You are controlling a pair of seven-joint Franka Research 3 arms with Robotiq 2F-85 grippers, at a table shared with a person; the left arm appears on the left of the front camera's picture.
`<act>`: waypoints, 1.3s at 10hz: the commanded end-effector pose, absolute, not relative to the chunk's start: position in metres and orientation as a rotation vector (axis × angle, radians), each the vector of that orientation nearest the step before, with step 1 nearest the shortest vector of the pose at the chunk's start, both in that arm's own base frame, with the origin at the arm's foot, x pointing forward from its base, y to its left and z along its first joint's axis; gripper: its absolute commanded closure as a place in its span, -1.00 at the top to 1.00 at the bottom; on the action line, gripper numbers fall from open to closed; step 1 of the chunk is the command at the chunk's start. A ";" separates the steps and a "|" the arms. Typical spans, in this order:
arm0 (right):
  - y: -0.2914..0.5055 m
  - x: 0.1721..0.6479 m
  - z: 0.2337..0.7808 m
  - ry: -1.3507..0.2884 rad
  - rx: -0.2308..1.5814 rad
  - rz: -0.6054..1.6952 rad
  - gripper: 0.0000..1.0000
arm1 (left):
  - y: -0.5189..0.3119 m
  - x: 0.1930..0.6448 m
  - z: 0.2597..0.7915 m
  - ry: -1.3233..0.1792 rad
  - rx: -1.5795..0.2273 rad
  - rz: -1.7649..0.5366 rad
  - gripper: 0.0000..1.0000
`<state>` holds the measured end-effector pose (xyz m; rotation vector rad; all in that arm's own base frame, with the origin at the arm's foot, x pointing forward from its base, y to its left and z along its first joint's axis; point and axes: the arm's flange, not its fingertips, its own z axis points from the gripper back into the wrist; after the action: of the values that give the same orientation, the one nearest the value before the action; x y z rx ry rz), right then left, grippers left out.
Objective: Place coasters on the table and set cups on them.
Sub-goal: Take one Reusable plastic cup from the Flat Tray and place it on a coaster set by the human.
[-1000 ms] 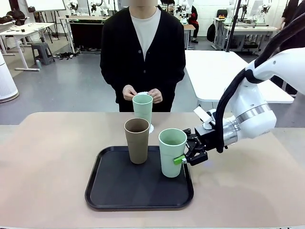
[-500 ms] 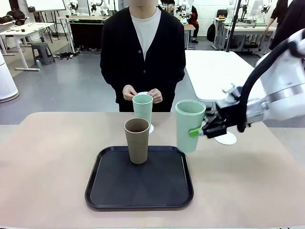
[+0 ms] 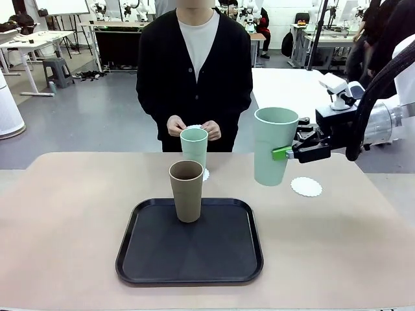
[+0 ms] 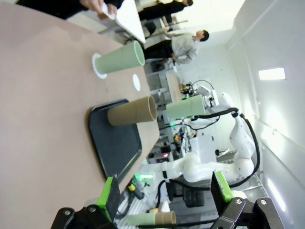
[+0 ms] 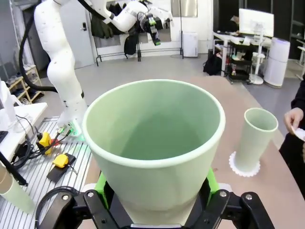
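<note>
Front view, right: right tool (image 3: 280,154) grasps a raised pale mint green tapered cup (image 3: 272,136); left wrist view, bottom: left tool (image 4: 165,190) released.

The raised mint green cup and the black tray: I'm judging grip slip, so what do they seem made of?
The raised tall mint green cup: probably matte plastic or fibre composite; even colour, thick rounded rim, no shine. The black rounded-corner tray: likely plastic, dull finish; faint sheen, moulded raised rim. Neither is certain.
</note>
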<state>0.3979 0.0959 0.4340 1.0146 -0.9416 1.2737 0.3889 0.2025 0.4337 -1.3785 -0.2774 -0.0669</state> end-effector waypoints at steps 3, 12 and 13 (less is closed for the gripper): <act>0.096 0.399 0.439 -0.956 1.028 1.277 -0.47 | 0.203 0.388 0.435 -0.293 -1.380 -0.063 1.00; -0.090 0.545 0.415 -0.991 0.977 1.066 0.72 | 0.203 0.388 0.435 -0.293 -1.380 -0.063 1.00; -0.105 0.554 0.415 -1.017 0.957 1.030 0.72 | 0.203 0.388 0.435 -0.293 -1.380 -0.063 1.00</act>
<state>0.5439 -0.1054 0.4093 0.9377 -0.9905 1.0760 0.3888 0.2028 0.4337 -1.3783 -0.2781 -0.0660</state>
